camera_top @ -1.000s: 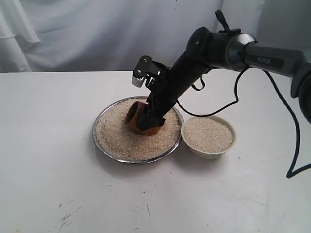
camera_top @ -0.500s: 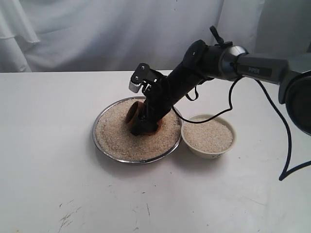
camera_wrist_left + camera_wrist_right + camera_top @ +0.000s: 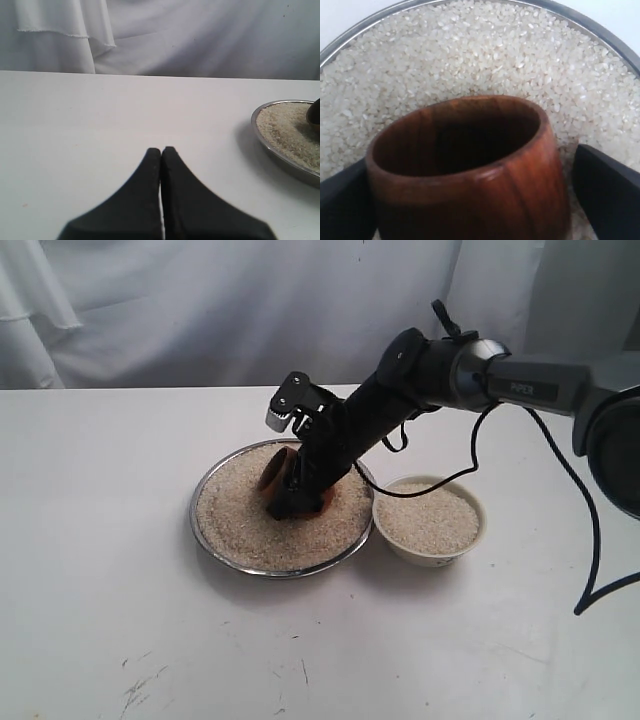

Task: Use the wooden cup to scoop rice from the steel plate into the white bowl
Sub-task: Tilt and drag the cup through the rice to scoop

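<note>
Exterior view, from where I stand: the steel plate (image 3: 193, 512) sits on the white table (image 3: 100, 570), a little left of the middle, filled nearly to its rim with rice (image 3: 245, 528). The white bowl (image 3: 431, 556) stands just beside it at about three o'clock, the rims close enough that I cannot tell whether they touch, and it also holds rice almost level with its lip. The right arm reaches in from two o'clock, and the right gripper (image 3: 295, 498) is down in the plate, clasped around the wooden cup (image 3: 271, 472). That cup lies toward twelve o'clock of the plate's centre, tipped well over so its dark mouth faces roughly ten o'clock, its lower side pressed into the grains. Close up in the right wrist view, the black fingers (image 3: 607, 195) stand wide on either flank of the cup, whose inside looks dark with no grains that I can make out. In the left wrist view the left gripper (image 3: 161, 150) is over bare table, its jaws pressed together and holding nothing, well apart from the plate.
</note>
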Motion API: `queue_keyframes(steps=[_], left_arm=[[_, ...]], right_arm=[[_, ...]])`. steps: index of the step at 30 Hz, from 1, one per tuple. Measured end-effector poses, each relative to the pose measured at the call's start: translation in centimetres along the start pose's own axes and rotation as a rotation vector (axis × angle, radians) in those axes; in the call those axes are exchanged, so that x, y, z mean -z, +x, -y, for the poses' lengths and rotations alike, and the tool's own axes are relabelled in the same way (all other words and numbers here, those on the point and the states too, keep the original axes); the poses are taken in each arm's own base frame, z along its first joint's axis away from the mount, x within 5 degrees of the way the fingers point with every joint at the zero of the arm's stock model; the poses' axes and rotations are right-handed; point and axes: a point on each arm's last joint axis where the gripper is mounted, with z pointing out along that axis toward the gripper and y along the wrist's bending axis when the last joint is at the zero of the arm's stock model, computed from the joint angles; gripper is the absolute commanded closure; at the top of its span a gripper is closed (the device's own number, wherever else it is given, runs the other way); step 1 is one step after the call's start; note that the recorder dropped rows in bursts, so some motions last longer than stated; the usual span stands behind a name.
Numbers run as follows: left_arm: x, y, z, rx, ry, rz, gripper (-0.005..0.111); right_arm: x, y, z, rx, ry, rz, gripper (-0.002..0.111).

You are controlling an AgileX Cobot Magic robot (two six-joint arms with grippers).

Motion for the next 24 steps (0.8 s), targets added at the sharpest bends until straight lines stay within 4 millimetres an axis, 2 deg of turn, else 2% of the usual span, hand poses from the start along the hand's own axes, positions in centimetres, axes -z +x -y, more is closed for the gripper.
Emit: queue_keyframes(steps=[5, 11, 16, 21, 24], left_arm=[[0.0, 0.0, 0.0, 0.0, 0.0, 0.0, 0.107], [0.0, 0.0, 0.0, 0.0, 0.0, 0.0, 0.107], [0.0, 0.0, 0.0, 0.0, 0.0, 0.0, 0.107], [0.0, 0.0, 0.0, 0.0, 0.0, 0.0, 0.107], [0.0, 0.0, 0.0, 0.0, 0.0, 0.0, 0.107]], right_arm=[[-0.7, 0.9, -0.3, -0.043, -0.007, 0.004, 0.021], [-0.8, 1.1, -0.4, -0.045, -0.014, 0.014, 0.021], [-0.9, 1.1, -0.4, -0.05, -0.01, 0.018, 0.028], [-0.9, 1.2, -0.4, -0.043, -0.009, 0.013, 0.047], [-0.9, 1.3, -0.5, -0.036, -0.022, 0.003, 0.064]])
